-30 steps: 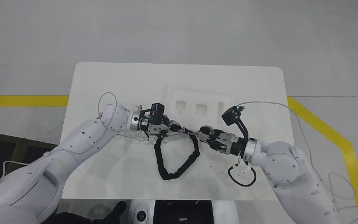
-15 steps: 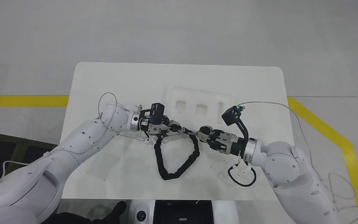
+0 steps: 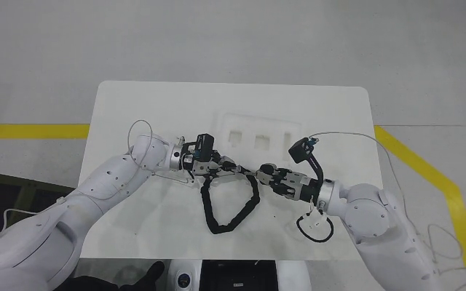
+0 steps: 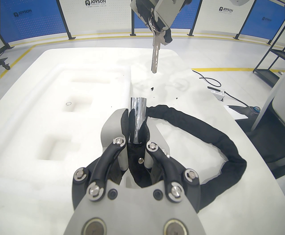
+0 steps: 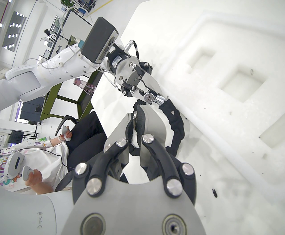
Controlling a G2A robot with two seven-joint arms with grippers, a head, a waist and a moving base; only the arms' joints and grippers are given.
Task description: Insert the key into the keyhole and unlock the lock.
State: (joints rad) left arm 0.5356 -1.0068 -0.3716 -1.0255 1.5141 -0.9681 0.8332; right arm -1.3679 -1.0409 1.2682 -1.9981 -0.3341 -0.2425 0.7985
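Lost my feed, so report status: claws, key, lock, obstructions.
Left claw shut on lock. Right claw shut on key, tip short of keyhole, not inserted. Nothing between them.

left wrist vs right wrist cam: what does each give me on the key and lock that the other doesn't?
Left wrist: the key at full length, pinched in the right gripper. Its blade is aimed at the chrome barrel, with a clear gap between tip and barrel.
Right wrist: the round keyhole face, seen nearly end-on.
Both: the left gripper clamped on the barrel, the black sleeved chain trailing from it, and the white foam tray.
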